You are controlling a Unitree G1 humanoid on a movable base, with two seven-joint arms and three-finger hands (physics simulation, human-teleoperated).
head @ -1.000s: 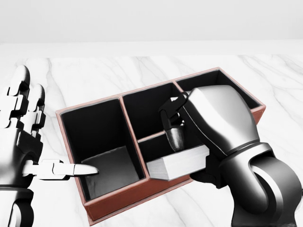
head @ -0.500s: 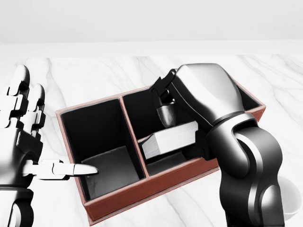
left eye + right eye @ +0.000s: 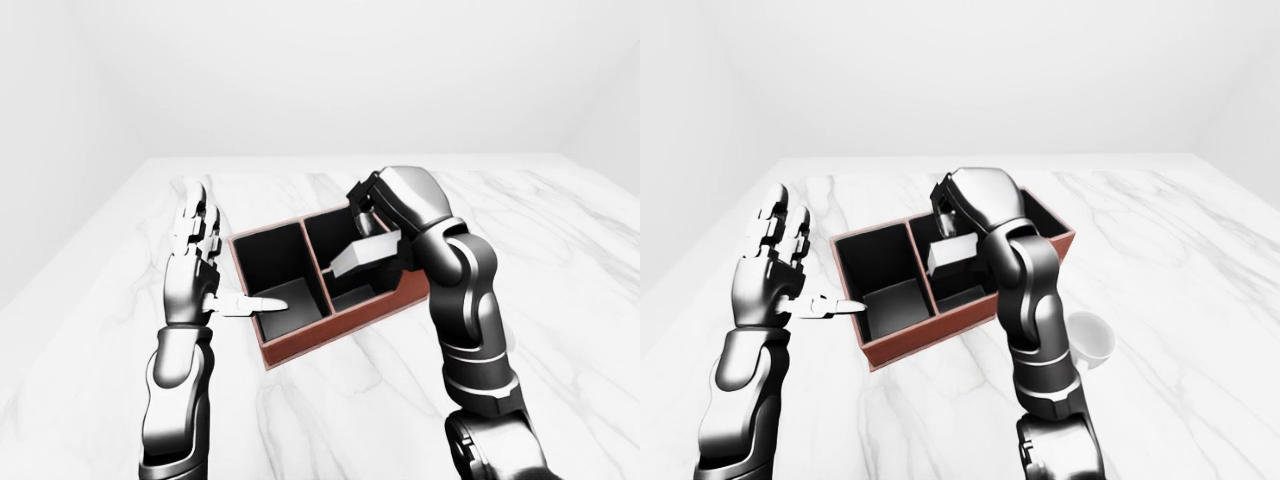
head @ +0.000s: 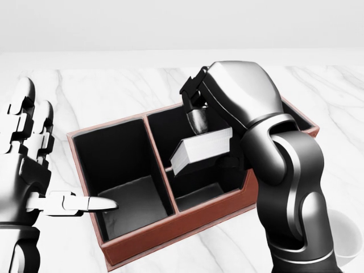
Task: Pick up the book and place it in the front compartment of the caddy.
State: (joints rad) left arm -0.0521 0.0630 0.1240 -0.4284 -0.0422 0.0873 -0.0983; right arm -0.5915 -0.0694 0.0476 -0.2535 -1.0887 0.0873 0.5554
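**A:** Under my right hand (image 4: 200, 116) the book (image 4: 202, 151) has come up: a second ago it sat low at the caddy's near wall, and now it hangs higher, over the dividing partition of the right-hand section of the caddy (image 4: 153, 236).

**B:** So is it in yet?

**A:** No. My fingers are closed on its top edge and it's clear of the floor of the box. I read the lift as carrying it over the wall, with the lowering into the farther compartment not yet done.

**B:** How does it lie?

**A:** Long axis roughly level, running out leftward from my palm and dipping slightly at the free end. The white page edges face me; the spine side I can't make out.

**B:** And the other hand?

**A:** My left hand (image 4: 34, 165) is open, fingers upright, thumb poking over the rim of the left compartment, touching nothing I can see. A white cup (image 3: 1090, 340) stands on the marble surface (image 3: 300, 420) beside my right elbow.
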